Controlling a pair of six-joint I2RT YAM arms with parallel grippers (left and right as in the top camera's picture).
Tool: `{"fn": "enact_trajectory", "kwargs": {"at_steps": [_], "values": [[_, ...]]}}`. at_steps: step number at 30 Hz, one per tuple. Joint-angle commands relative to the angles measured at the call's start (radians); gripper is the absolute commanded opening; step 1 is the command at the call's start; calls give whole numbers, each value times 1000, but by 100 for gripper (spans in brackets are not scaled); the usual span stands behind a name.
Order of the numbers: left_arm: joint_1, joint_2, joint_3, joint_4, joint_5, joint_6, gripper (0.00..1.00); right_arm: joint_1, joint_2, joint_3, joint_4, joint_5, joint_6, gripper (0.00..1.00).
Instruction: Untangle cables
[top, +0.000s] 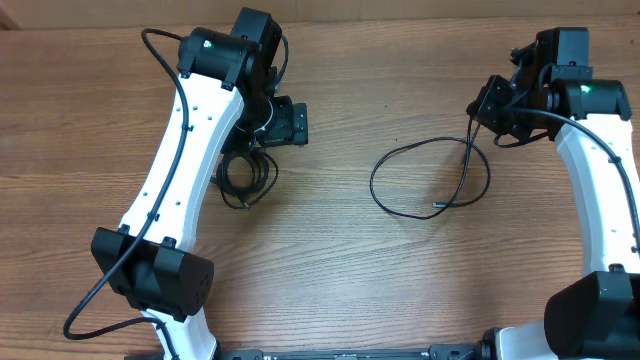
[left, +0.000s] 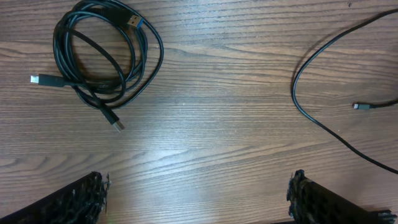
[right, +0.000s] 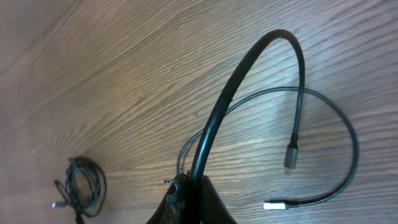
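Cables (left: 92, 92) in a coiled bundle lie on the bench (top: 340, 290) near the spread, empty L fingers (left: 74, 202), & R fingers (right: 186, 199) pinch one loose cord (right: 301, 93); grabbing the whole coil may pull knots tight.

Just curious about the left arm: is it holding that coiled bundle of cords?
No, the bundle lies on the table, well apart from the open left fingers.

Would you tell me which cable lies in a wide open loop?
The cable by the right arm, pinched in the right end effector; the rest sit wound in a small bundle by the left arm.
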Motion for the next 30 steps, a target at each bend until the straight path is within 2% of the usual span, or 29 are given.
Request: {"fn": "enact_trajectory", "kwargs": {"at_steps": [1, 8, 12, 13, 14, 15, 16, 23, 30], "values": [[-8, 7, -8, 3, 8, 8, 95, -2, -2, -15, 10, -47, -68, 4], [-8, 7, -8, 3, 8, 8, 96, -2, -2, -140, 55, -43, -69, 4], [-8, 7, -8, 3, 8, 8, 96, -2, 0, -202, 78, -43, -69, 17], [-8, 7, -8, 3, 8, 8, 96, -2, 0, -209, 79, -43, -69, 26], [-8, 7, -8, 3, 8, 8, 96, -2, 1, -212, 78, -43, -66, 49], [-8, 7, -8, 2, 8, 8, 96, -2, 1, -213, 76, -43, -64, 79], [-8, 7, -8, 2, 8, 8, 96, -2, 1, -213, 74, -41, -53, 99], [-8, 7, -8, -1, 8, 9, 97, -3, 1, -192, 47, -36, -2, 100], [-8, 7, -8, 0, 8, 8, 97, -3, 1, -33, -94, -47, -32, 100]]}}
